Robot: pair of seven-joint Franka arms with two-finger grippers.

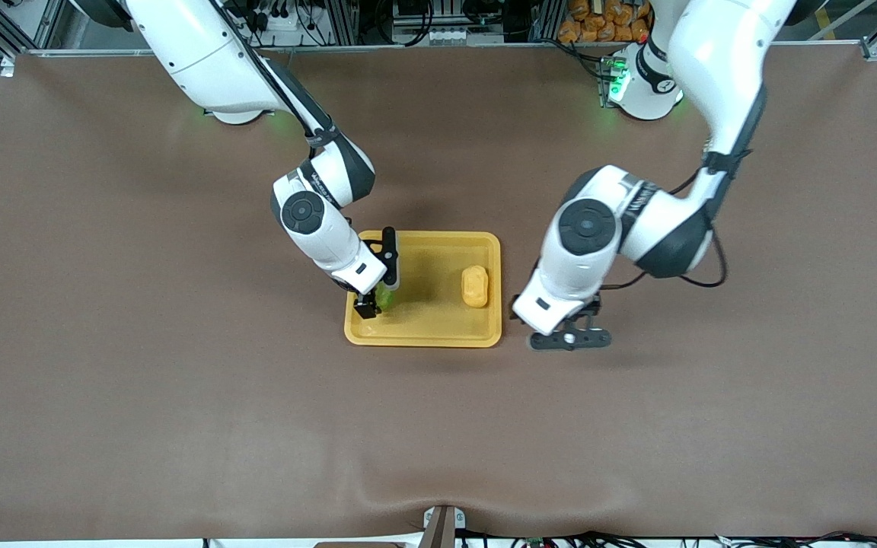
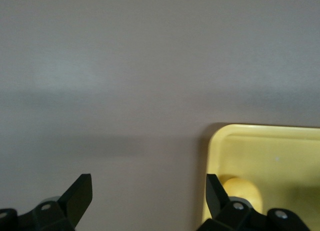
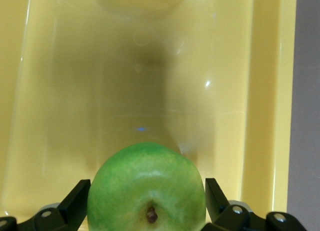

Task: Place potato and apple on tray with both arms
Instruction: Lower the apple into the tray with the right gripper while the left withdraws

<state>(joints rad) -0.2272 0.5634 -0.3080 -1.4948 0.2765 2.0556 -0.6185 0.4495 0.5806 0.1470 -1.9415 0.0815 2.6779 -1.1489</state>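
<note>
The yellow-orange tray (image 1: 423,332) lies mid-table. The green apple (image 1: 385,297) sits on it at the right arm's end, stem dimple facing the right wrist camera (image 3: 147,188). My right gripper (image 1: 379,286) stands open around the apple, one finger on each side (image 3: 148,187). The oblong yellow potato (image 1: 475,286) lies on the tray at the left arm's end, and its end shows in the left wrist view (image 2: 243,187). My left gripper (image 1: 569,339) hangs open and empty over the bare table beside the tray (image 2: 149,184).
Brown cloth covers the table (image 1: 180,396) all around the tray. The tray's rim (image 2: 265,128) lies close beside one left finger (image 2: 216,193). Cables and frame posts run along the table edge by the robot bases.
</note>
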